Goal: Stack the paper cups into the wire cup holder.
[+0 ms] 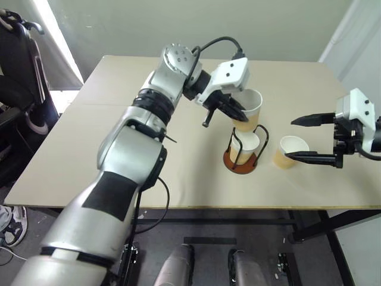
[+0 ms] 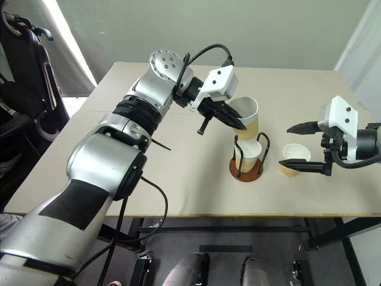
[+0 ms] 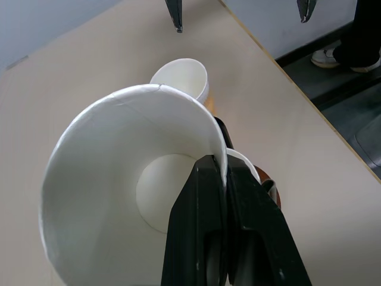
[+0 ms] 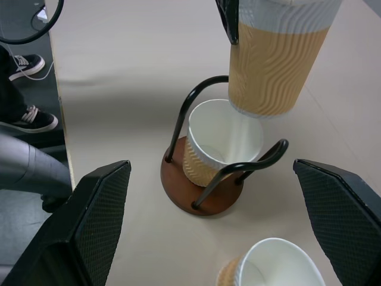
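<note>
Three paper cups: one pinched in left fingers (image 1: 238,111), one in the holder (image 1: 243,159), one (image 1: 290,150) on the table below the wide-open right fingers (image 1: 309,138).

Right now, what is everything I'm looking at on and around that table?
Tan-yellow paper cups with white insides: three. One held above the holder, one seated inside the holder, one standing on the table beside it.
Wire cup holder: one, reddish-brown round base with black wire loops, near the table's middle.
Table: one, beige flat top on a dark frame.
Dark chair: one, off the table's left end.
Shoes: dark with white soles, on the floor beside the table; the count is unclear.
Left gripper: black fingers shut on the rim of the raised cup.
Right gripper: black fingers open, beside the standing cup.
</note>
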